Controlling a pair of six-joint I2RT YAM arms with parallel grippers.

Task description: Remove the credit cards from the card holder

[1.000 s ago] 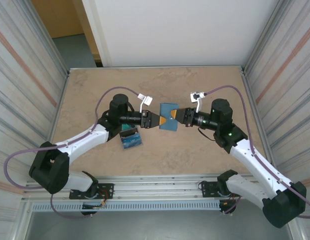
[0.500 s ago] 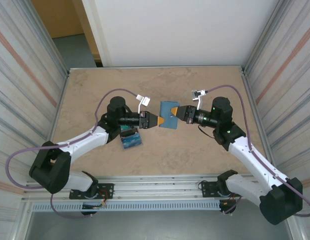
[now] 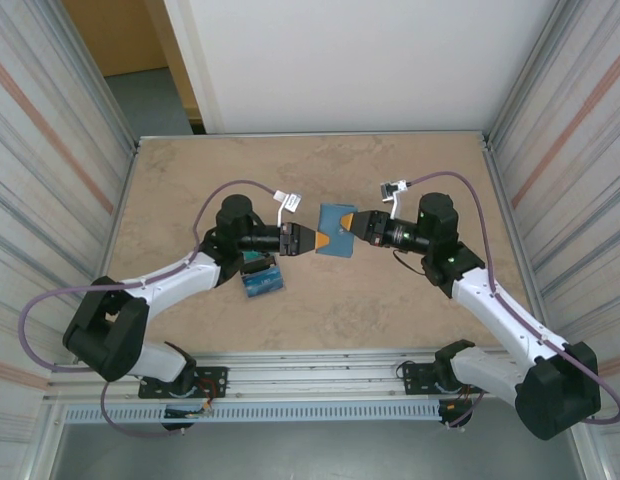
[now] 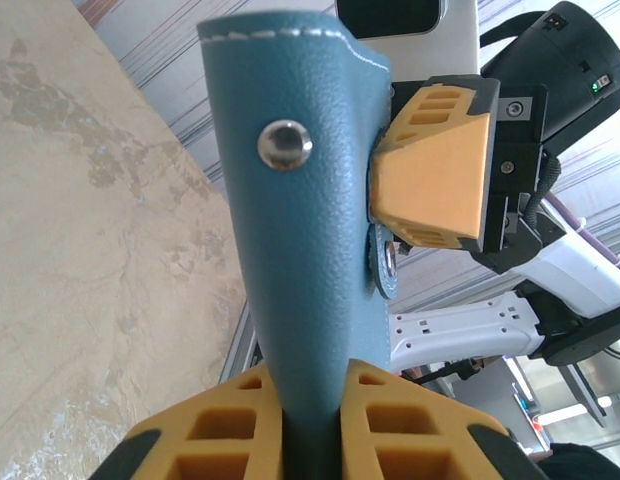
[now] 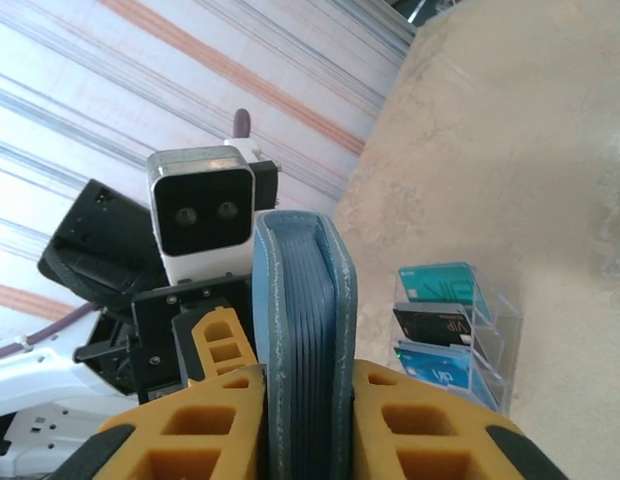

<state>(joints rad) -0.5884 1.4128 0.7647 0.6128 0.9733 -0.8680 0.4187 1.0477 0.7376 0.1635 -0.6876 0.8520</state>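
while its two yellow fingers (image 4: 240, 430) press on either face of the blue leather, the left gripper (image 4: 310, 415) is closed tight on one edge of the card holder (image 4: 295, 250), with no gap between pads and leather. the right gripper (image 5: 305, 410) is likewise clamped on the opposite edge, its yellow fingers flat against both sides of the folded holder. seen from the left wrist, one of the right gripper's fingers lies against the holder just beside the small closing tab (image 4: 383, 268). the tab's metal snap faces outward, and the round stud (image 4: 284, 145) on the holder's outer face is bare.

from the right wrist the holder shows edge-on, its two covers close together with thin layered slot edges between them; whether any card sits in those slots i cannot tell.

in the top view the holder hangs between the two grippers, over the middle of the tan table (image 3: 190, 190), left arm on its left, right arm on its right.

near the left arm's wrist, on the near side, a clear plastic rack (image 5: 506, 335) stands on the table, well apart from the holder. the credit cards (image 5: 435, 325) sit in it in steps: teal, then black, then blue.
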